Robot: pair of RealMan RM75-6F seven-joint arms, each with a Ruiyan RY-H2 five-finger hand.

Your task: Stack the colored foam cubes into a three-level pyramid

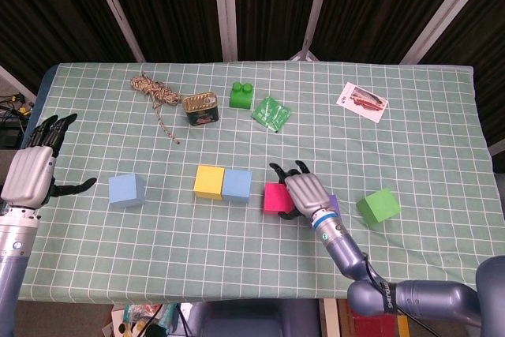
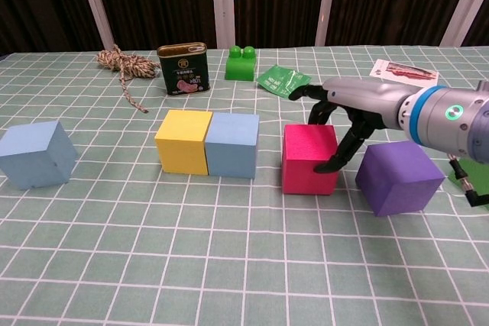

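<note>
Right hand grips the pink cube, just right of the yellow and blue pair, purple cube beside it. Left hand hovers far left, fingers spread, holding nothing.

A table draped in a pale green cloth with a white grid fills most of both views, its far edge running against dark black curtains. Slanted pale metal posts stand before the curtains. Below the table's near edge lies some clutter, too blurred to identify.
</note>
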